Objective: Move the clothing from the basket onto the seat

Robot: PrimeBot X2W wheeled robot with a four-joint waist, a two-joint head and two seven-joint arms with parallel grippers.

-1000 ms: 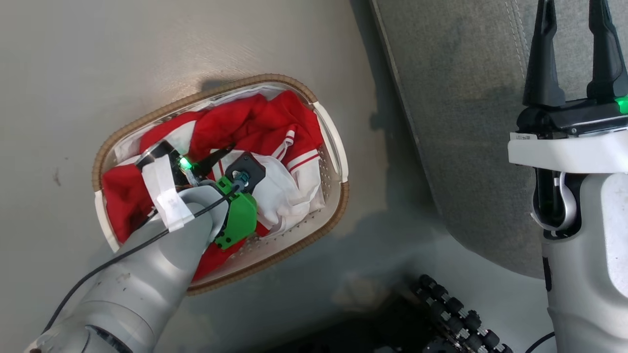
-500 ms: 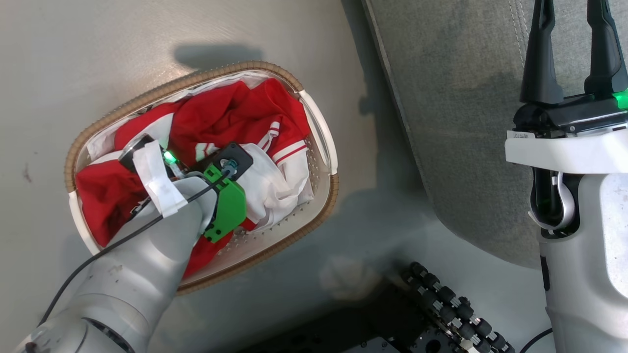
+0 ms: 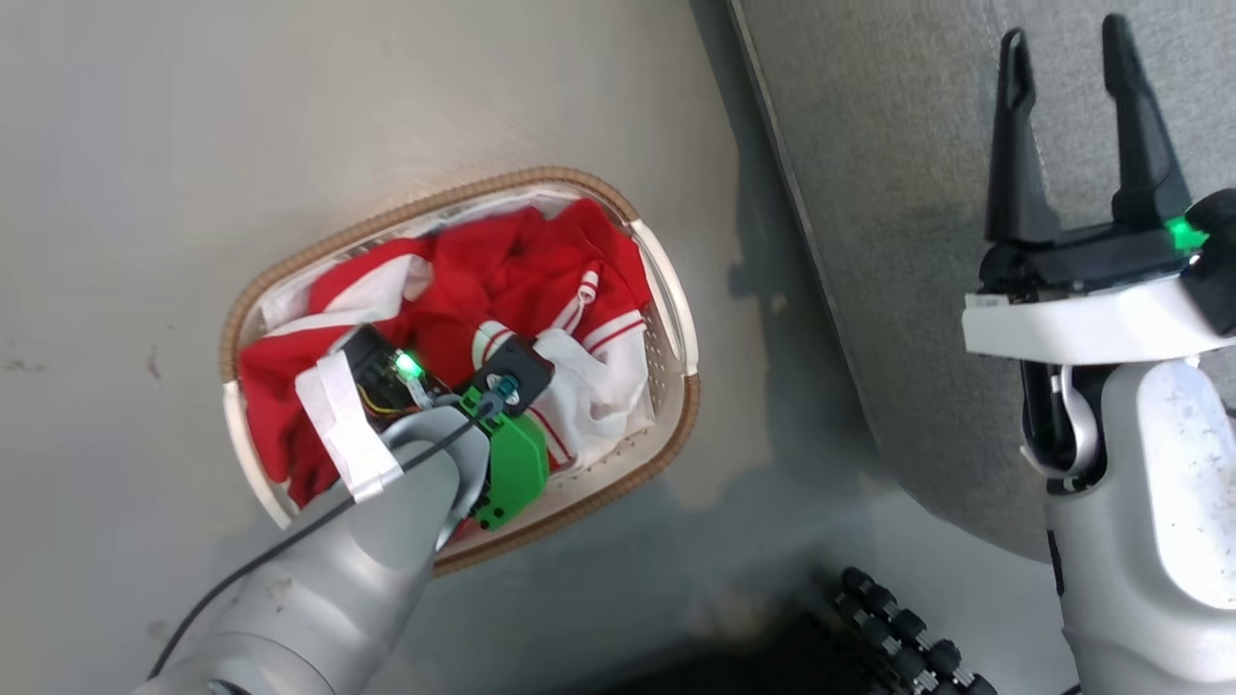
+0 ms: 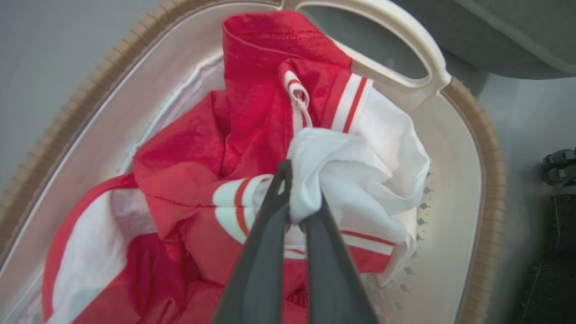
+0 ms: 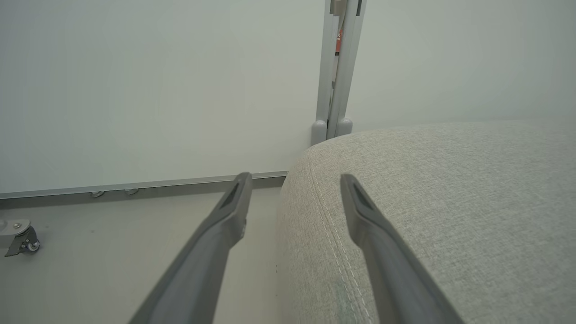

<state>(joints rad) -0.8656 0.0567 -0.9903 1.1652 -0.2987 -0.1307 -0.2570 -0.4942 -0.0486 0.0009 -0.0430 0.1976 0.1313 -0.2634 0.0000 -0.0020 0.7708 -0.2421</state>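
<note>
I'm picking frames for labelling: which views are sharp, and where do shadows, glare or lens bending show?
Head view: sharp; soft shadows lie on the floor between the basket and the seat. Left wrist view: clothing crisp, basket rim bowed by the wide lens. Right wrist view: flat light, no glare; the fingers of the right gripper look soft near the bottom edge.

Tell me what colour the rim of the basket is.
Brown, with a woven texture. The basket rim shows best in the left wrist view.

The basket sits on the grey floor.
</note>
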